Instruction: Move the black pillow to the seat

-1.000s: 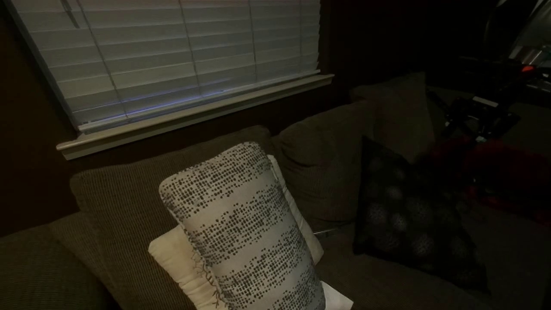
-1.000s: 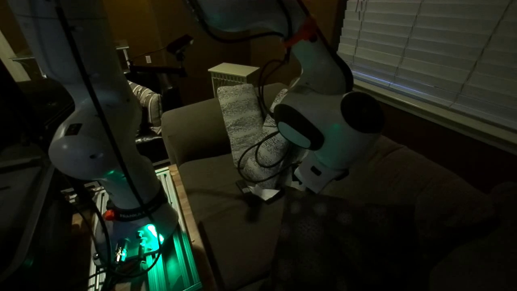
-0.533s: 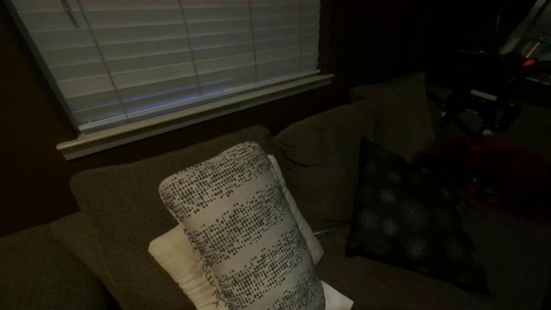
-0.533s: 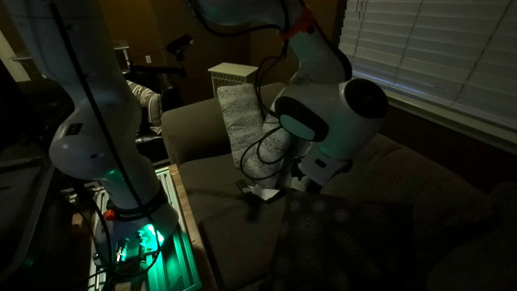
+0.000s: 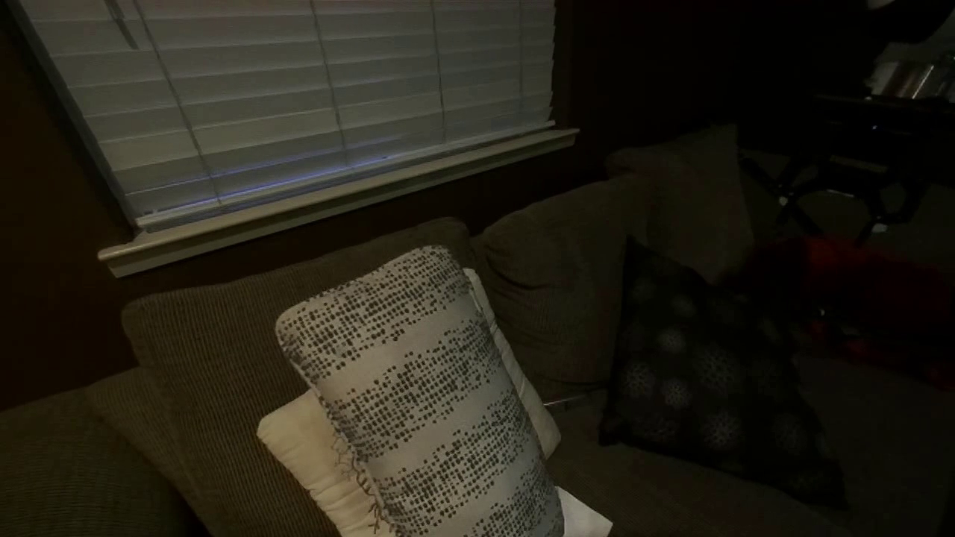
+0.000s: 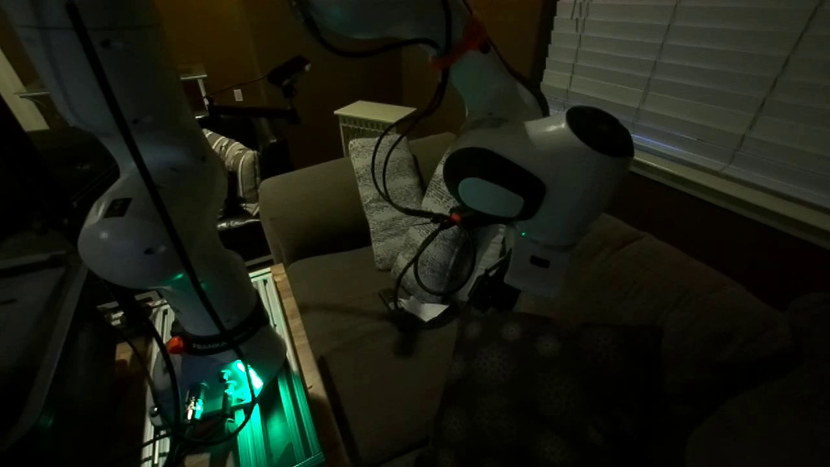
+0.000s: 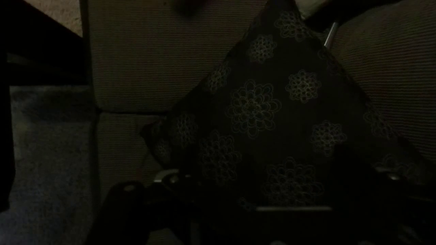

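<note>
"Dim brown walls [image 6: 224, 39] frame the room, and a wide dark sofa [image 5: 224, 350] runs through both exterior views. Where's the robot arm [image 6: 201, 175]?"

"At the left of an exterior view; it reaches across the top, its far end right of the middle. Pale window blinds [image 6: 687, 84] hang upper right there."

"And the seat [image 6: 363, 376]?"

"Grey-brown fabric, below the middle of that same frame."

"And the black pillow [image 7: 269, 146], where is it?"

"Lower right in that frame, on the sofa, overlapping the seat. It fills the centre of the wrist view, pale flower-like outlines on it, one corner toward the top edge. A seam [image 7: 131, 112] in the seat meets its left side, and a back cushion [image 7: 391, 68] lies along its right."

"Other pillows?"

"One white-speckled pillow [image 5: 425, 403] tilts in front of a cream pillow [image 5: 298, 440], bottom centre of an exterior view, apart from the black one."

"What about the gripper [image 7: 267, 156]?"

"Along the bottom of the wrist view, fingers spread wide, pillow fabric visible between them. Whether they touch it, I cannot tell."

"Anything smaller?"

"Green light [image 6: 246, 375] at the arm's base, lower left of an exterior view."
</note>
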You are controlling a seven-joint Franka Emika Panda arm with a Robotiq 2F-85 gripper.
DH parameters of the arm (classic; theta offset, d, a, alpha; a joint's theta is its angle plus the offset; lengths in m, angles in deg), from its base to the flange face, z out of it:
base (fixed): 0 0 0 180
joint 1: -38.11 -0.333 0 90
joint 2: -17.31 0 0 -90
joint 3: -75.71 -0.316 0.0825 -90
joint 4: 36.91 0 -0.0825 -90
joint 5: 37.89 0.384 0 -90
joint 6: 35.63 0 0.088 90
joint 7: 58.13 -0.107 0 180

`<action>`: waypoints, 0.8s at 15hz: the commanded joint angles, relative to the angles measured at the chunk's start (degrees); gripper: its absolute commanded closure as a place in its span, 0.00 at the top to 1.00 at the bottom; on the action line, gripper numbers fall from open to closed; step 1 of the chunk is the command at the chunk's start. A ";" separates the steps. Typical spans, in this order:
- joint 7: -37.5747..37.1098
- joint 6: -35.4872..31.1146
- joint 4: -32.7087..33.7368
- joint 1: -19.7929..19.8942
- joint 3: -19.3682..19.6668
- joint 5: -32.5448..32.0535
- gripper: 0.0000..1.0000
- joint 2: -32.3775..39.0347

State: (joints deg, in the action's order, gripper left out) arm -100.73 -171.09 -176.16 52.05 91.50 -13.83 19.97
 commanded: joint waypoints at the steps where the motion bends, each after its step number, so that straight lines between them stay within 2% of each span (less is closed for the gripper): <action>1: 7.99 2.66 2.63 0.41 -0.25 -3.93 1.00 1.85; 12: 35.94 -1.06 15.85 -0.03 -4.40 -4.64 1.00 17.97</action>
State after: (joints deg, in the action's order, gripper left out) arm -70.24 -171.22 -164.99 51.84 88.61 -16.74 32.78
